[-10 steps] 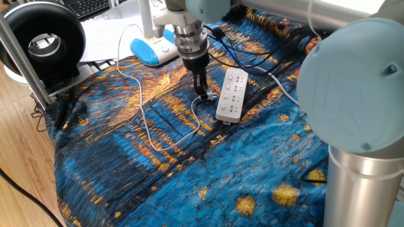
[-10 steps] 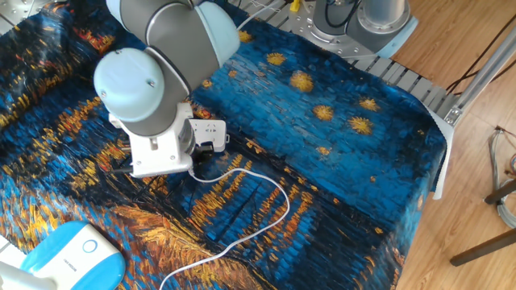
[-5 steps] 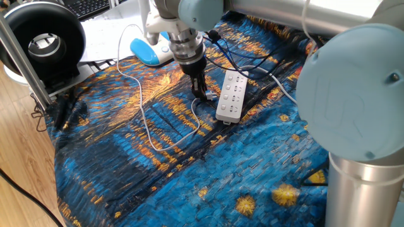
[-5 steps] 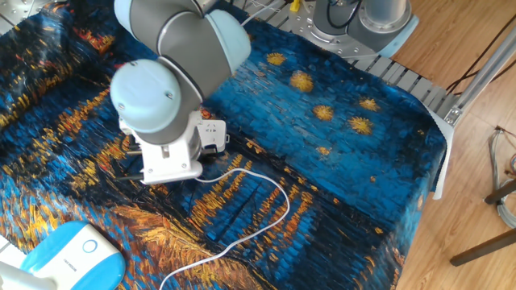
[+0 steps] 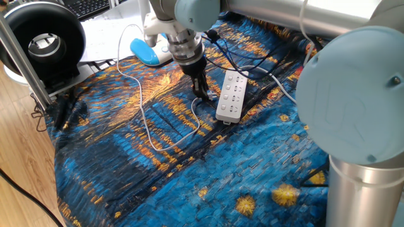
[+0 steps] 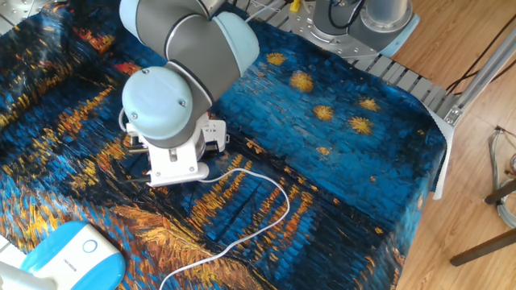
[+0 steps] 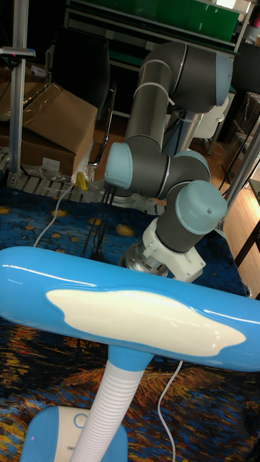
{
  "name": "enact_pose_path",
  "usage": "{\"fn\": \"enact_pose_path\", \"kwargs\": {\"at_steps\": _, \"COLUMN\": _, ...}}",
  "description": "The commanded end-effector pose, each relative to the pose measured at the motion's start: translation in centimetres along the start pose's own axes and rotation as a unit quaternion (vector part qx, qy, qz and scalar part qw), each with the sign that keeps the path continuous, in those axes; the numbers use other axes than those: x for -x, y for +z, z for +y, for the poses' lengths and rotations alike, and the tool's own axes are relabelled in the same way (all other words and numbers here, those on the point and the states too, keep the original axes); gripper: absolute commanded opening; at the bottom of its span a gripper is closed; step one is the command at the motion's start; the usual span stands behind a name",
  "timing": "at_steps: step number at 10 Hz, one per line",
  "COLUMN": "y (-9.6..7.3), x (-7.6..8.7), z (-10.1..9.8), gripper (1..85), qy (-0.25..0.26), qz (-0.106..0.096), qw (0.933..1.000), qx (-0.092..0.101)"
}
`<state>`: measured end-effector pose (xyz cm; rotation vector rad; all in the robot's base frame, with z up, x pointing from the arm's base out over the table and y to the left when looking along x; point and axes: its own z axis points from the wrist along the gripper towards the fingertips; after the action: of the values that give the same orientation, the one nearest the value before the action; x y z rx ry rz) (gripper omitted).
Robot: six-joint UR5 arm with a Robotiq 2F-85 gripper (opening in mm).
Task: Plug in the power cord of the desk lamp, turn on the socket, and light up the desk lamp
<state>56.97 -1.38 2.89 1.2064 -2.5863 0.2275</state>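
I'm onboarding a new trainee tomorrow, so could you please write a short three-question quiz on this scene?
1. True or false: the lamp head in the tall fixed view is lit.
2. Where is the gripper relative to the socket? A) beside its long edge, low over the cloth; B) resting on the lamp base; C) raised high above the table.
3. Fill in: the power cord lies in a loose ____ on the patterned cloth.

Key
1. False; it shows no glow.
2. A. The jaws grip the plug.
3. loop
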Motion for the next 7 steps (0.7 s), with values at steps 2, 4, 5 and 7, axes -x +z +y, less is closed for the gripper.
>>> {"fn": "enact_pose_path", "kwargs": {"at_steps": 2, "y": -1.3, "x": -1.1, "z": 0.2, "gripper": 43.0, "qy": 0.0, "qz": 0.013, "qw": 0.9999, "qx": 0.004}}
{"fn": "enact_pose_path", "kwargs": {"at_steps": 4, "y": -1.5, "x": -3.2, "z": -0.3, "gripper": 39.3, "qy": -0.015, "qz": 0.054, "qw": 0.9984, "qx": -0.003}}
{"fn": "enact_pose_path", "kwargs": {"at_steps": 5, "y": -1.6, "x": -4.1, "z": -0.3, "gripper": 39.3, "qy": -0.025, "qz": 0.071, "qw": 0.9971, "qx": -0.002}}
{"fn": "enact_pose_path", "kwargs": {"at_steps": 7, "y": -1.8, "x": -5.1, "z": -1.3, "gripper": 43.3, "qy": -0.031, "qz": 0.092, "qw": 0.995, "qx": -0.022}}
